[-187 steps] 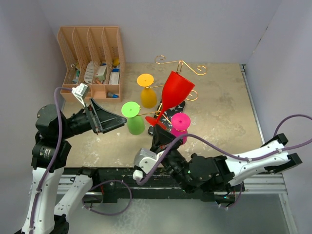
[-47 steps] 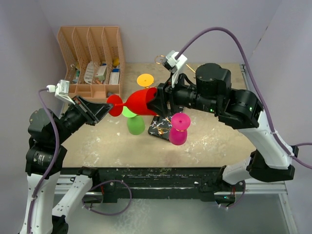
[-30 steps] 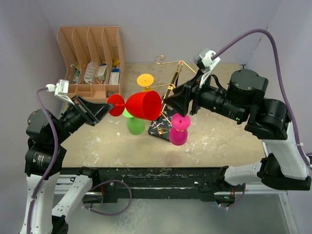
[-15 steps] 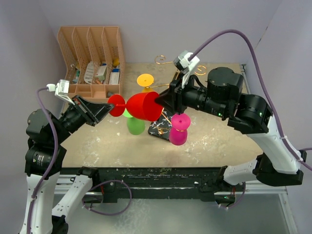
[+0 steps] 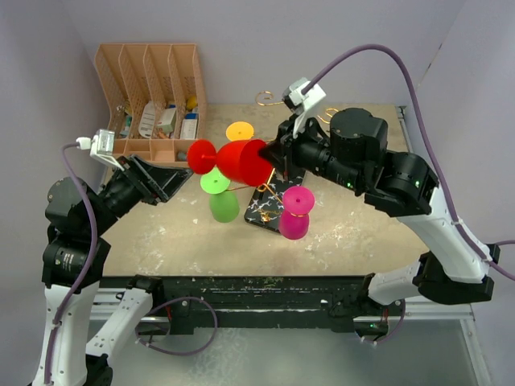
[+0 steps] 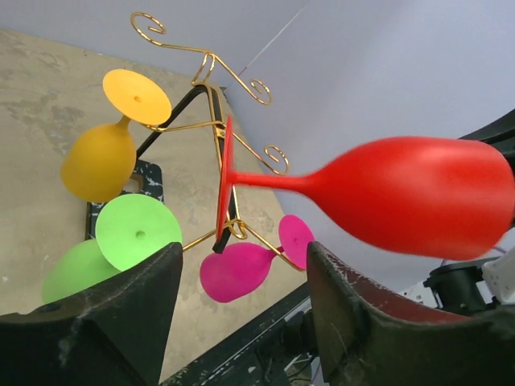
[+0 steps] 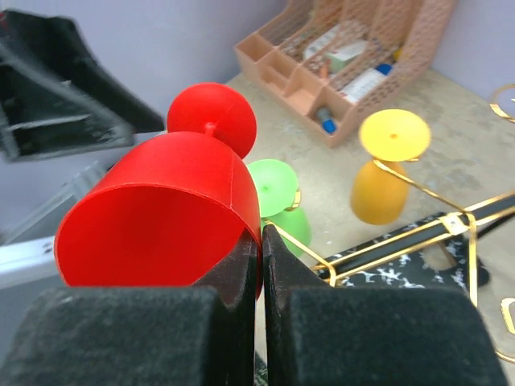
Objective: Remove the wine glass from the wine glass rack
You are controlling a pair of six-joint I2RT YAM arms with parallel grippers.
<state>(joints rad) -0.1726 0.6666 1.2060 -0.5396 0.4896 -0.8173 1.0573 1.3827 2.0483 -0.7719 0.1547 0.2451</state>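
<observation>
- wine glass rack (image 5: 266, 207): gold wire, below the right end effector.
- red wine glass (image 5: 241, 159): off the rack, horizontal; probably light, rigid, slick plastic.
- right end effector (image 5: 274, 155): pinched on the bowl rim; the stem looks a surer hold.
- left end effector (image 5: 170, 178): agape, empty, the glass's foot just ahead.

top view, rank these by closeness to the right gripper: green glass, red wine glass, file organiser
From the right gripper:
1. red wine glass: its rim is pinched in the fingers, bowl just to the left.
2. green glass: hanging lower left, under the red one.
3. file organiser: far left back corner of the table.
</observation>
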